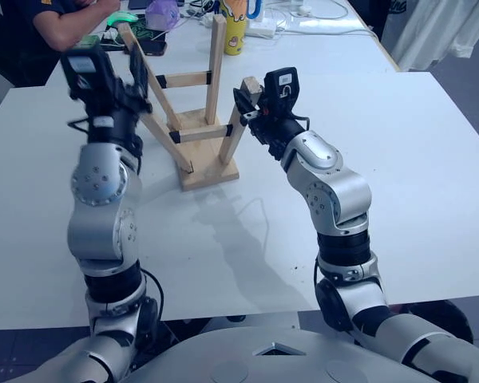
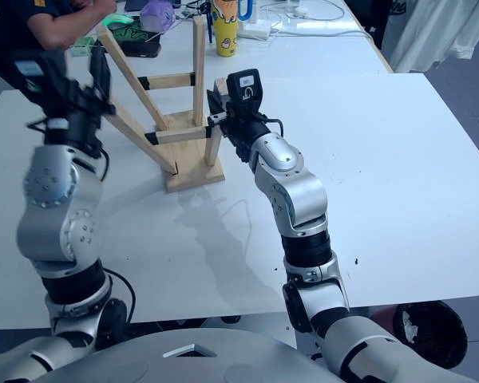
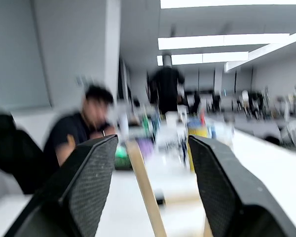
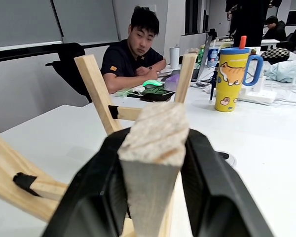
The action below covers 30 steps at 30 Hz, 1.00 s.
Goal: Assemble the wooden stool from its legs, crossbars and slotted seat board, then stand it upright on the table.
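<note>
White table (image 1: 415, 175) up front, upturned stool (image 1: 201, 133) sitting on it, seat board (image 1: 211, 174) flat down on the top, second table (image 1: 335, 44) butting up behind, yellow mug (image 1: 235, 32) standing there

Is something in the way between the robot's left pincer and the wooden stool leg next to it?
Nothing visible is. The left pincer is open, and the stool leg shows right in the gap between its two fingers, with nothing else between them.
</note>
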Tool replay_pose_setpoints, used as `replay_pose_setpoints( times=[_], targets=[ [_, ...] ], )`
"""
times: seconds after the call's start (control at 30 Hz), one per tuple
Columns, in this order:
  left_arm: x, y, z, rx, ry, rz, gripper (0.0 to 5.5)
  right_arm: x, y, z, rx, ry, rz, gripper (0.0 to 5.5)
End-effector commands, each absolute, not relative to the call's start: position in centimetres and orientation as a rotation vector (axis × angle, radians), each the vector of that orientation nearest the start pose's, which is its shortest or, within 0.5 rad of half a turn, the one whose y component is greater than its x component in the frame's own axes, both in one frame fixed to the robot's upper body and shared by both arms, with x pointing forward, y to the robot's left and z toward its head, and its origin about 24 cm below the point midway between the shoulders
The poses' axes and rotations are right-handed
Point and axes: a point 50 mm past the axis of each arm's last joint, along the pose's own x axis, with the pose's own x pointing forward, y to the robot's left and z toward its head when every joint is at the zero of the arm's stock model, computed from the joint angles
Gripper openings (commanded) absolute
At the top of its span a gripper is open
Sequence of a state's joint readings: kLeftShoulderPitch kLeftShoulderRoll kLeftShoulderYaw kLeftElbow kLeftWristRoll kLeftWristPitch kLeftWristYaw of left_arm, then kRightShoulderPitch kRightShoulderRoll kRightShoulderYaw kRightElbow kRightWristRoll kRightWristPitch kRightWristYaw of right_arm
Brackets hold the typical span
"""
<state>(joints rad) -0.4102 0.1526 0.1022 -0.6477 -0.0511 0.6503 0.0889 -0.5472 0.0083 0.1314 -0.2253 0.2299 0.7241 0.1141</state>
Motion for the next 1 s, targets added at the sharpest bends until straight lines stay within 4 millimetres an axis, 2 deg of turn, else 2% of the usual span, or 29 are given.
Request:
replay_pose_setpoints(
  times=[0.03,0.27,0.37,0.5,0.57,0.63,0.7,0.8,0.9,0.97,1.0],
  targets=[
    [26.0,15.8,24.0,0.099,-0.422,0.054,2.65,30.7,-5.3,17.7,0.051,-0.016,0.550,1.20],
    [27.2,16.9,26.5,0.032,-0.455,0.059,2.65,30.8,-5.4,17.6,0.044,-0.019,0.546,1.18],
    [27.6,17.0,29.8,-0.049,-0.539,0.019,2.65,30.7,-5.3,17.5,0.040,-0.021,0.546,1.18],
    [27.0,17.8,33.5,-0.147,-0.604,-0.007,2.65,30.7,-5.4,17.5,0.037,-0.022,0.544,1.18],
    [26.8,18.3,34.2,-0.168,-0.579,0.003,2.65,30.6,-5.3,17.4,0.035,-0.020,0.549,1.18],
    [26.8,18.5,34.1,-0.162,-0.512,0.016,2.65,30.6,-5.2,17.4,0.033,-0.019,0.556,1.18],
    [27.7,18.1,32.3,-0.145,-0.384,0.003,2.65,30.6,-5.2,17.3,0.031,-0.017,0.555,1.18],
    [29.3,17.3,25.9,-0.134,-0.091,-0.022,2.65,30.5,-5.1,17.3,0.032,-0.014,0.558,1.18],
    [29.9,17.0,19.1,-0.108,0.158,-0.050,2.65,30.5,-5.1,17.2,0.033,-0.008,0.560,1.18],
    [30.1,17.2,15.8,-0.084,0.244,-0.041,2.65,30.4,-5.0,17.1,0.035,-0.004,0.564,1.16],
    [30.3,17.3,15.3,-0.071,0.249,-0.036,2.65,30.4,-5.0,17.1,0.035,-0.002,0.568,1.16]
  ],
)
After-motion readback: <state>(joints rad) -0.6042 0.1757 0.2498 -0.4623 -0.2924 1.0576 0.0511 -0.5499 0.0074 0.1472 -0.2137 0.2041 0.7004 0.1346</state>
